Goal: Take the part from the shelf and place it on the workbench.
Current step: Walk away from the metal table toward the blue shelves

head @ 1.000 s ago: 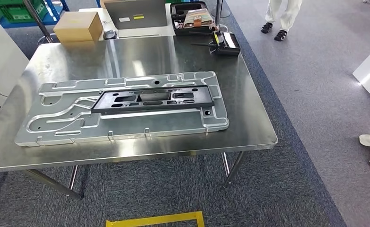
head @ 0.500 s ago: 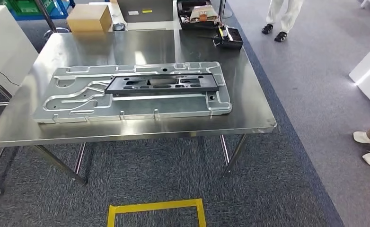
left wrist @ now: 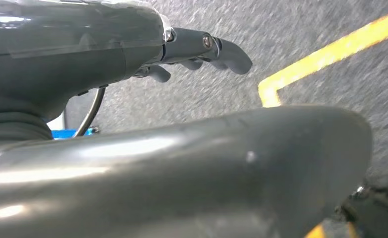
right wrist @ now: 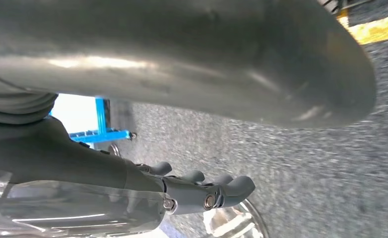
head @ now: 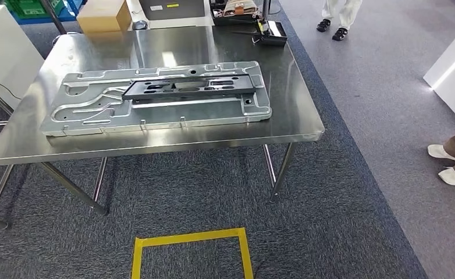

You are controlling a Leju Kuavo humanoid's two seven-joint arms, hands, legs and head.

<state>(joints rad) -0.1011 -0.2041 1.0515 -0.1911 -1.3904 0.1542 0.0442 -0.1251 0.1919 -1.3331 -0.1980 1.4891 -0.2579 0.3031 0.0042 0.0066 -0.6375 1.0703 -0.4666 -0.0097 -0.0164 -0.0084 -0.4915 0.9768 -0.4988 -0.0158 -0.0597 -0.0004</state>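
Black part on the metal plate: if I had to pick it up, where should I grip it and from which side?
Probably by its two short ends, one robot hand on each, coming from above. The black part is long, thin and lies flat on the metal plate, lengthwise across the table, so a middle grip would likely tip it.

We see a steel bench (head: 155,142) on slanted legs standing on dark blue-grey carpet (head: 330,221); a paler grey floor strip (head: 388,75) runs beside it. Yellow tape (head: 191,239) marks a square on the carpet. Overhead light glares off the bench top. A white cabinet (head: 4,64) stands nearby.
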